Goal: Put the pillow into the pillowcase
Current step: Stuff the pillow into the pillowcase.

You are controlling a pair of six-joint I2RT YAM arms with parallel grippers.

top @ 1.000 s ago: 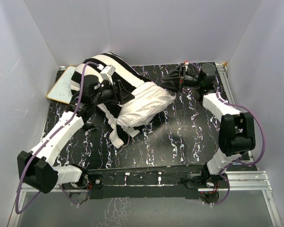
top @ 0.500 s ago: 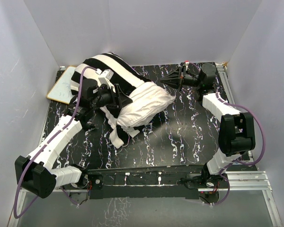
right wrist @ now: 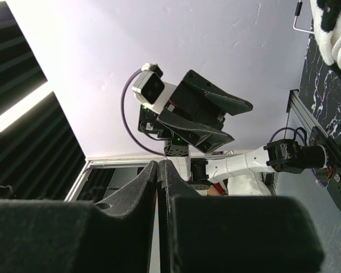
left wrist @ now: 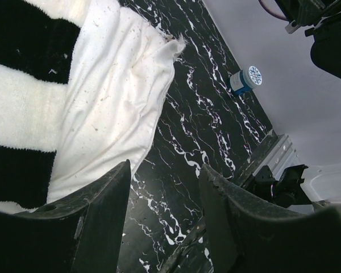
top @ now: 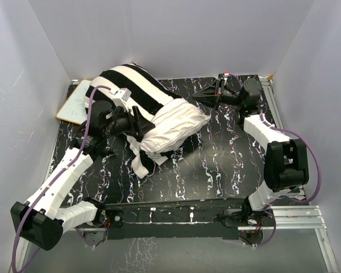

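Pillow (top: 176, 126) partly inside striped pillowcase (top: 131, 82) at upper left, left end effector (top: 139, 121) apart beside it, right end effector (top: 196, 98) pressed together, empty

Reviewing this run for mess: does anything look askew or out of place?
The pillow sits only partly inside the pillowcase, its white end sticking out to the right. The pillowcase is bunched, with one striped flap trailing toward the near edge. Nothing looks spilled.

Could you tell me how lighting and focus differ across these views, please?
Top external: even light, everything sharp. Left wrist: the pillow is crisp, the left gripper jaws dark and soft. Right wrist: a bright strip glares at left; the shut right gripper is nearly black.
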